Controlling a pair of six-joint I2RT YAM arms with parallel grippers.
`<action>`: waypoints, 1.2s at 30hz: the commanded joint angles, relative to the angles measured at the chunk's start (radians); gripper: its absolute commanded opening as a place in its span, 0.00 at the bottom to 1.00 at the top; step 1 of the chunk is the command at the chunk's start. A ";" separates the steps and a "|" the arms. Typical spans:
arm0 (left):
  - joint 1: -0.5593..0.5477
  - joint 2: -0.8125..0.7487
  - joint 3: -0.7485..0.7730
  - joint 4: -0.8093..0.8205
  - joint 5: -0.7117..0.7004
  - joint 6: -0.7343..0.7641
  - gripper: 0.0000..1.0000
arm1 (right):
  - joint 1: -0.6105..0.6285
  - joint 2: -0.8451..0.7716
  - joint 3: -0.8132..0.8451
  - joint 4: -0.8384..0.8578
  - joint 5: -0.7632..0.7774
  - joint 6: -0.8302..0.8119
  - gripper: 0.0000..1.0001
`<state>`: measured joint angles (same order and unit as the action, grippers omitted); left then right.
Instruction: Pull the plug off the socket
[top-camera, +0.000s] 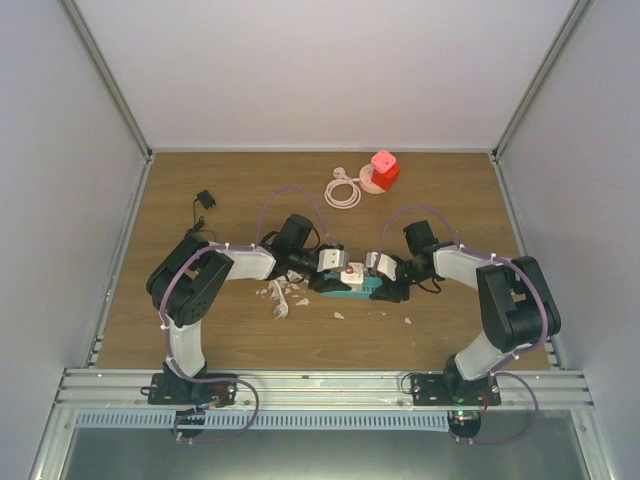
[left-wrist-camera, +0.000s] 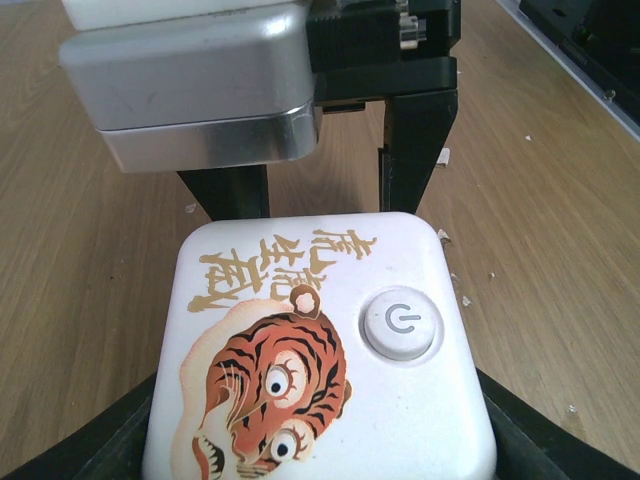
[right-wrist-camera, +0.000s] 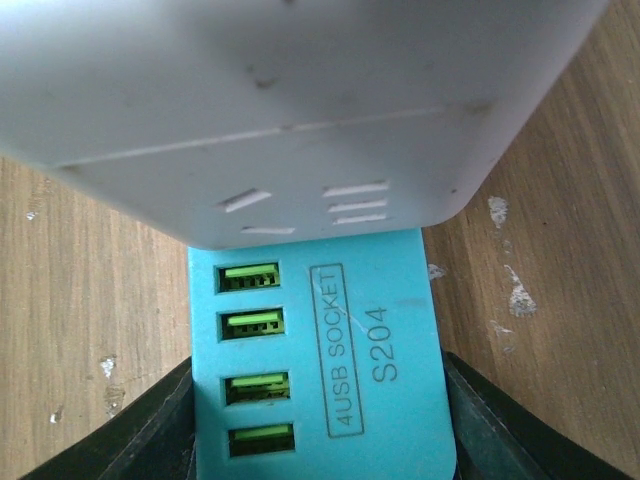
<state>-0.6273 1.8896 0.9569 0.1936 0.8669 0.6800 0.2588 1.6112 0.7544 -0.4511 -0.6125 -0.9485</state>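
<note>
The two arms are seen meeting at mid-counter (top-camera: 455, 205), and the pull itself is judged to be the step in hand. The white tiger-print power cube (left-wrist-camera: 320, 340) is clenched by the left tool (top-camera: 328, 262), its dark fingers (left-wrist-camera: 75, 450) pressed in at both lower flanks of the cube. The teal 4USB socket block (right-wrist-camera: 320, 370) is grasped by the right tool (top-camera: 384, 268), with a finger (right-wrist-camera: 130, 430) snug against each side. From the right wrist, the teal block is seen running straight up under the cube's slotted face, so the pair is judged not yet separated. Which piece carries the pins cannot be told, since the joint is hidden.

Next, a straight, opposed draw is called for. One piece is to be held firm while the other is eased away along the line of the hidden pins, without twisting. Both grips need to be kept tight, as the cube's smooth shell looks liable to slip.

Near the pair, white scraps (top-camera: 280, 295) are scattered on the wood. Well apart at the far edge, a red cube (top-camera: 385, 168) and a coiled white cable (top-camera: 343, 190) are left out of play.
</note>
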 joint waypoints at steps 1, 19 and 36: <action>0.006 -0.067 -0.034 0.005 0.048 0.062 0.39 | -0.013 -0.017 -0.009 0.027 0.003 0.011 0.49; 0.031 -0.114 -0.045 0.007 0.136 -0.047 0.38 | -0.007 -0.019 -0.034 0.067 0.001 0.004 0.35; 0.110 -0.208 0.021 -0.212 0.134 -0.006 0.38 | -0.007 -0.026 -0.034 0.040 0.032 -0.028 0.42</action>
<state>-0.5743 1.7573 0.9173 0.0784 0.9627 0.6476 0.2562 1.6039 0.7326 -0.3996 -0.6182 -0.9501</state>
